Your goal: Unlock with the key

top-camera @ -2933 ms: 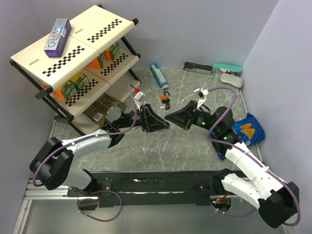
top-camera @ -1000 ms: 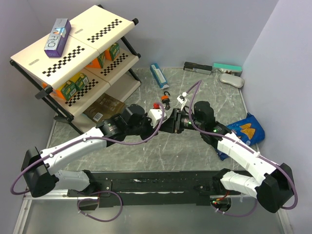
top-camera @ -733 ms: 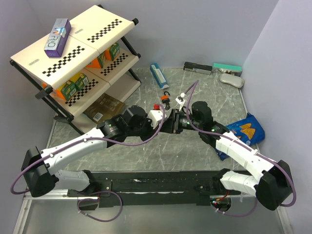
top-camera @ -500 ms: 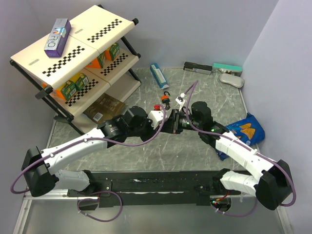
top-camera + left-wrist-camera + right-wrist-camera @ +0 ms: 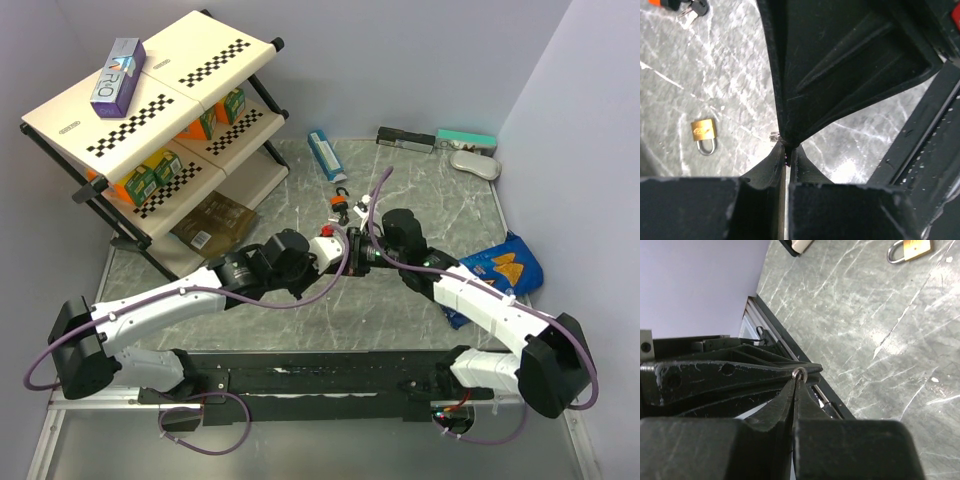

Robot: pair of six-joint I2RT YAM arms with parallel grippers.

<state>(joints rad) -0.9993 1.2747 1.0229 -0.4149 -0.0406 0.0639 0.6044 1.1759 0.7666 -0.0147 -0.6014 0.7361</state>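
Note:
My left gripper and right gripper meet tip to tip above the table's middle. The right gripper is shut on a small metal ring. The left gripper is shut, with a thin dark sliver between its tips that I cannot identify. The ring shows beside those tips. A dark cluster with thin blades lies on the table next to the orange padlock, beyond both grippers. A small brass padlock lies shut on the table; it also shows in the right wrist view.
A checkered shelf rack with juice cartons stands at the back left, with a brown packet under it. A blue box, a black box, a teal box and a white case line the back. A blue bag lies at the right.
The grippers were already tip to tip 2.9 s ago; both have since turned and moved lower. Over the last second the left wrist has pushed a little further right.

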